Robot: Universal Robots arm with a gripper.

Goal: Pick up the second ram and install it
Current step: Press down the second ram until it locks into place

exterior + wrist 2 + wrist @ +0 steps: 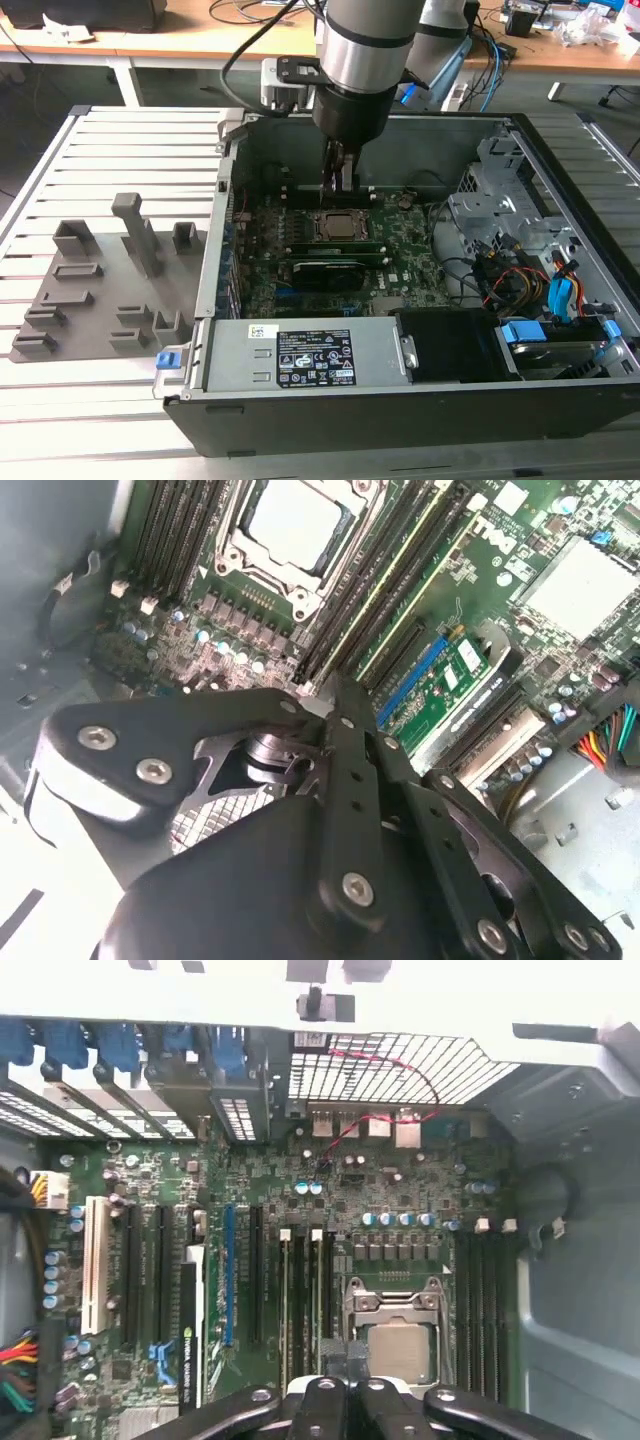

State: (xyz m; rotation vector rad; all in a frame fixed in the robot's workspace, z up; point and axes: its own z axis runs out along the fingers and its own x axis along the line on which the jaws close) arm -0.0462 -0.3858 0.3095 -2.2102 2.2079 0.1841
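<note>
- The second ram (324, 1290) seems to stand on edge in the slot just beside the processor socket (395, 1345), under the gripper (340, 1365); its far end reaches a white latch (316, 1233)
- The gripper's fingers are drawn close together over that stick's near end; they hover clear of it and neither pinch its edge nor bear on it
- To seat it well, I judge the push should go straight down along the slot, with no sideways lean, until both end latches close
- The green motherboard (400, 1185) lies flat in the open computer case (350, 420)
- The case rests on a slatted metal table (100, 130), beside a grey fixture tray (90, 300); wooden desks (150, 40) stand behind
</note>
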